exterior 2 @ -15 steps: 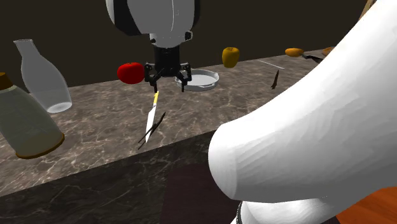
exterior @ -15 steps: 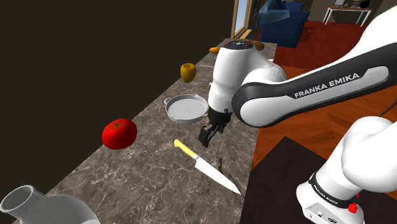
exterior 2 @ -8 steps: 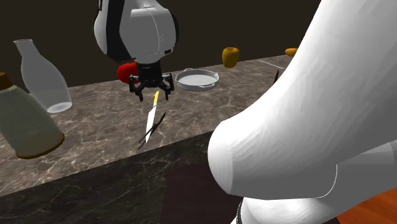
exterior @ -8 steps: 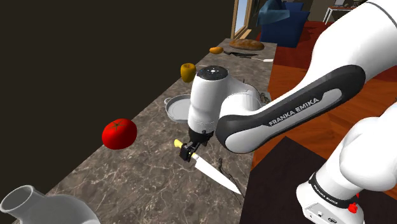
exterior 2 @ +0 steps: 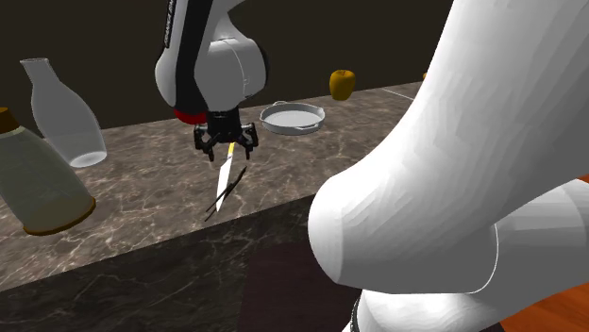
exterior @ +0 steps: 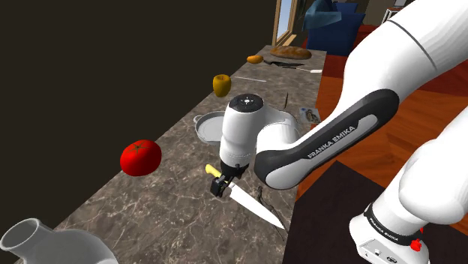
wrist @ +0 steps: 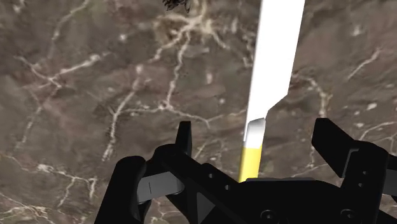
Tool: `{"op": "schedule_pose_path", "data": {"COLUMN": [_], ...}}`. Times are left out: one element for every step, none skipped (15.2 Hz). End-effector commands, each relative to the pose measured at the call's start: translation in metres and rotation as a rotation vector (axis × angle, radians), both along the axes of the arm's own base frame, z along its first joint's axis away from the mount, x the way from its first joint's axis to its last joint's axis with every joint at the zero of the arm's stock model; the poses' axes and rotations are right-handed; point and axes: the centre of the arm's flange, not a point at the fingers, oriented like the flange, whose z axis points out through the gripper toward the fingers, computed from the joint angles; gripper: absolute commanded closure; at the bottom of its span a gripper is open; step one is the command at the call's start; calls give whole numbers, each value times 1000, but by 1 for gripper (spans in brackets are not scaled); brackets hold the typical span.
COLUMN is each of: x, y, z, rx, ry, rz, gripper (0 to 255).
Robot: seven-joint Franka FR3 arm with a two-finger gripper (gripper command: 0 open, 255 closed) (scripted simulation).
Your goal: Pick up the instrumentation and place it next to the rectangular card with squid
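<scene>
A knife with a yellow handle and white blade (exterior: 251, 204) lies flat on the dark marble counter (exterior: 172, 202), also seen as knife (exterior 2: 225, 172) and knife (wrist: 273, 63). My gripper (exterior: 218, 187) hangs low over the handle end, open. In the wrist view the gripper (wrist: 254, 137) straddles the yellow handle, with the fingers apart and not touching it. From the second exterior view the gripper (exterior 2: 227, 149) stands just above the handle. A small rectangular card (exterior: 310, 115) lies farther along the counter, near its edge.
A red tomato (exterior: 140, 157) and a shallow white pan (exterior: 210, 129) sit close to the gripper. A yellow fruit (exterior: 221, 84) and a bread loaf (exterior: 289, 52) lie beyond. Two bottles (exterior 2: 64, 113) stand at the counter's end. A thin dark object (exterior 2: 229, 187) lies beside the blade.
The arm has swung from beside the white pan over to the knife's handle and come down lower. The fingers have stayed apart; the knife has not moved.
</scene>
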Motion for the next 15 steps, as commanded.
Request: {"op": "schedule_pose_path", "data": {"x": [0,0,0,0,0,0,0,0,0,0,0,0,1,1,1], "y": [0,0,0,0,0,0,0,0,1,0,0,0,0,-1,0], "z": [-2,-2,-2,-2,-2,-2,-2,-2,-2,-1,-1,0,0,-1,0], "rx": [0,0,0,0,0,0,0,0,0,0,0,0,0,0,0], "ry": [-1,-1,-1,-1,-1,0,0,0,-1,0,0,0,0,0,0], "rz": [0,0,0,0,0,0,0,0,0,0,0,0,0,0,0], "gripper": [0,0,0,0,0,0,255,255,255,255,255,255,255,255,255]}}
